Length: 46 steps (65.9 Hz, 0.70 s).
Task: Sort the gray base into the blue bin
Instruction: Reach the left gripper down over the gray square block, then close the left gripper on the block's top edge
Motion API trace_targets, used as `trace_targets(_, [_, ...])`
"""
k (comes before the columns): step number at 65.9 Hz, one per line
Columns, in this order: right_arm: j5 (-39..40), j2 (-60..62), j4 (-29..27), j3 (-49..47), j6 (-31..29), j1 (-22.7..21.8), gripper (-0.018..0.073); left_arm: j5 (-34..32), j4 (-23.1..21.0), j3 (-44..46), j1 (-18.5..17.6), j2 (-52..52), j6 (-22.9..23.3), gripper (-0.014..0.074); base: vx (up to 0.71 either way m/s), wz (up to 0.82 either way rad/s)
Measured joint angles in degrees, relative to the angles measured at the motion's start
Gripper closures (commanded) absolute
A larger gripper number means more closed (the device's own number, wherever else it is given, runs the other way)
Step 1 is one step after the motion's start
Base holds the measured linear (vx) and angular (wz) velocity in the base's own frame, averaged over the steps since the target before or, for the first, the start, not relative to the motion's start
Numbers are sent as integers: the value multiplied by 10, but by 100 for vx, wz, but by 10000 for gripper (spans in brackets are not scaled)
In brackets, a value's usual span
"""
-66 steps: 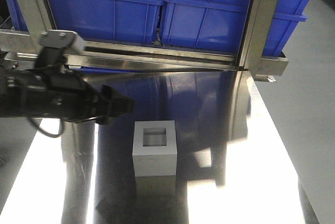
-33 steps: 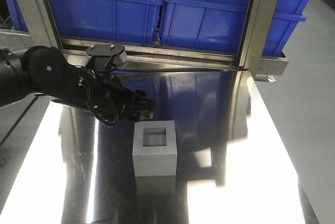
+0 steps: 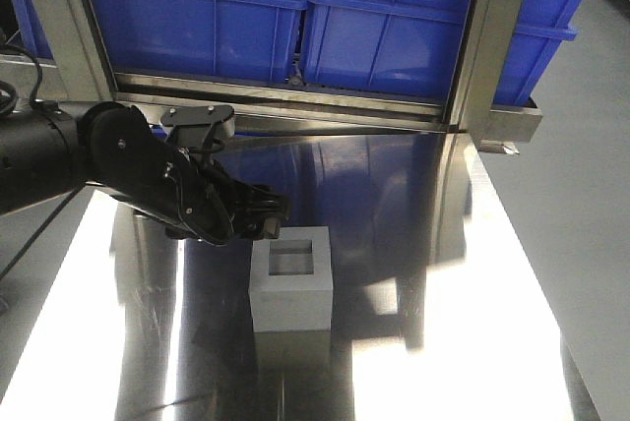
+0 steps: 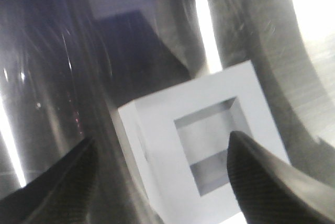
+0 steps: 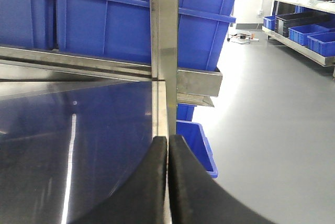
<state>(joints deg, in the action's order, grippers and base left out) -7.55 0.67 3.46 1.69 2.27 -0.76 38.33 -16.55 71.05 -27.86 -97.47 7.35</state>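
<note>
The gray base (image 3: 291, 281) stands on the shiny steel table (image 3: 443, 273), with its square recess facing up. My left gripper (image 3: 268, 212) hovers just behind and left of it, open and empty. In the left wrist view the gray base (image 4: 157, 130) lies between and below the open fingertips (image 4: 57, 182); one tip is beside its left side and the other is over the recess. Two blue bins (image 3: 394, 28) stand on the rack behind the table. My right gripper (image 5: 168, 148) is shut and empty, facing a steel post.
The left blue bin (image 3: 187, 23) holds red and black items. Steel rack posts (image 3: 487, 37) and a rail (image 3: 295, 111) run along the table's far edge. A small blue bin (image 5: 196, 140) sits on the floor to the right of the table.
My left arm has swung in from the left and lowered. Its gripper now sits close over the gray base's back left. The base has not moved.
</note>
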Motion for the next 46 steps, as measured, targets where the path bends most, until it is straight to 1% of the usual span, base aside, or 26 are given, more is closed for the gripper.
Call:
trace_targets(7, [0, 0, 0, 0, 0, 0, 568, 9, 1, 0, -8, -10, 0, 94, 0, 0])
trace_targets(22, [0, 0, 0, 0, 0, 0, 568, 5, 1, 0, -30, -35, 0, 94, 0, 0])
trace_targets(46, [0, 0, 0, 0, 0, 0, 568, -9, 2, 0, -30, -57, 16, 96, 0, 0])
